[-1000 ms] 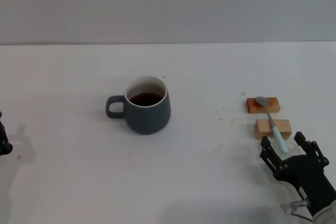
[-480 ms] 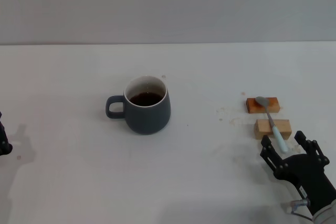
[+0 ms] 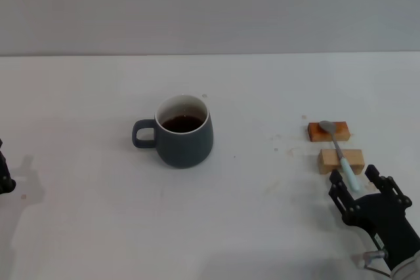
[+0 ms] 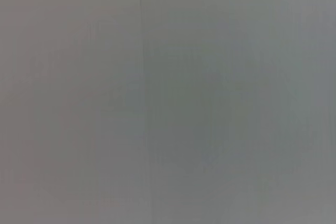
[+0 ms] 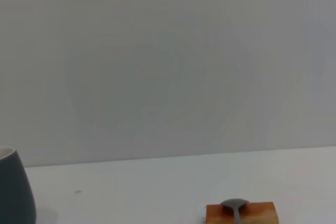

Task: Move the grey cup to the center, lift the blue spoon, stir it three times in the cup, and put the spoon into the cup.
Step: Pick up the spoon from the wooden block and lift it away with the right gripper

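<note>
1. Standing near the middle of the white counter [image 3: 98, 227], the rounded dark slate-grey ceramic cup [image 3: 184, 132] has a white interior and dark brown liquid inside, its loop handle pointing to the robot's left.
2. The small blue spoon [image 3: 340, 152], with a grey metal bowl and pale blue handle, lies across two small wooden blocks [image 3: 340, 160] well to the right of the cup, bowl on the far reddish block.
3. The right end effector [image 3: 358, 183], black, sits at the near end of the spoon's handle, its fingers spread wide on either side of the handle tip, not closed on it.
4. The left end effector [image 3: 4, 176] is barely visible at the counter's left edge; its finger state cannot be told.
</note>
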Robot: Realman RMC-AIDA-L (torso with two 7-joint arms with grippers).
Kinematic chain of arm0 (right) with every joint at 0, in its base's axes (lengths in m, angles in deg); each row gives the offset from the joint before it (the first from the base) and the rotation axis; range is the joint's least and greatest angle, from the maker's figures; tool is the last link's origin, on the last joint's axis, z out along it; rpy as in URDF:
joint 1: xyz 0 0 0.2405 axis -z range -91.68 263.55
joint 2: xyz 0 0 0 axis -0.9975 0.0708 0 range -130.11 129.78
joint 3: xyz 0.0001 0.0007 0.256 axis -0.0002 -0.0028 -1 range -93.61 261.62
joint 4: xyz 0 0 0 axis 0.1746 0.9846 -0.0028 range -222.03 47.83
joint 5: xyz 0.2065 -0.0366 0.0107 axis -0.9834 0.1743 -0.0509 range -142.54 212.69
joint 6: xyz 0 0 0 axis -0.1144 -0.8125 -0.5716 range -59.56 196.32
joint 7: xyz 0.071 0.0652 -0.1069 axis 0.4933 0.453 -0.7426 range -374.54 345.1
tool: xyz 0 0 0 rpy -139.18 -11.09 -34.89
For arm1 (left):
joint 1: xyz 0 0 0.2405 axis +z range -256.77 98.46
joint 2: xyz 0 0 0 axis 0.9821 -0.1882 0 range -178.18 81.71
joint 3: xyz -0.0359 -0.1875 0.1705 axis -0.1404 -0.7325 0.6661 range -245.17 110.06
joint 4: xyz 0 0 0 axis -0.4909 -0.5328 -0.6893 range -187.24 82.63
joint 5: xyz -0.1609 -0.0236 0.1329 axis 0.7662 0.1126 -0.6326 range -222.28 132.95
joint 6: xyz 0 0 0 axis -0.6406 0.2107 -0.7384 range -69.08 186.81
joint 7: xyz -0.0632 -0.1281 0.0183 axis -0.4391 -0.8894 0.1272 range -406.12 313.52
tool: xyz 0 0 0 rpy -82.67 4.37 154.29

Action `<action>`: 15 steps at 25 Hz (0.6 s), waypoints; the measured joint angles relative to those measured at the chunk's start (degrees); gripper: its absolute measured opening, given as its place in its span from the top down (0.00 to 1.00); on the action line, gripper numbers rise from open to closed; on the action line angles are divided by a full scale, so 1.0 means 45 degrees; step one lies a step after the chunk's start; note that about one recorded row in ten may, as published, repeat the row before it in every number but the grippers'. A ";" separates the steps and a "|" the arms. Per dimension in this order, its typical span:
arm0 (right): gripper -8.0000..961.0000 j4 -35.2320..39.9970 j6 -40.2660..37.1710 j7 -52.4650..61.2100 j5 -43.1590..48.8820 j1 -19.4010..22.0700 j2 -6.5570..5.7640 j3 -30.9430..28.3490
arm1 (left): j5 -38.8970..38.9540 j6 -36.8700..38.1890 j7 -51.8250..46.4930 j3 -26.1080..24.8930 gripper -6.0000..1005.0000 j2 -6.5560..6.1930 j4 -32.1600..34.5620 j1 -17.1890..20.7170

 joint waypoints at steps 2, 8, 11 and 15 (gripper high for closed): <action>0.29 0.0000 0.0074 0.0000 0.0000 -0.0035 -0.0022 0.0055 | 0.0000 -0.0001 0.0000 0.0000 1.00 0.0000 -0.0001 -0.0004; 0.39 0.0001 0.0122 0.0000 -0.0001 -0.0065 -0.0022 0.0109 | 0.0001 0.0000 0.0000 -0.0001 1.00 -0.0014 0.0000 -0.0006; 0.49 0.0009 0.0126 0.0000 -0.0001 -0.0065 -0.0022 0.0114 | 0.0000 0.0000 0.0000 0.0000 1.00 -0.0019 -0.0001 -0.0003; 0.49 0.0024 0.0128 0.0000 -0.0001 -0.0060 -0.0022 0.0114 | 0.0001 0.0000 0.0000 0.0000 1.00 -0.0019 -0.0001 0.0010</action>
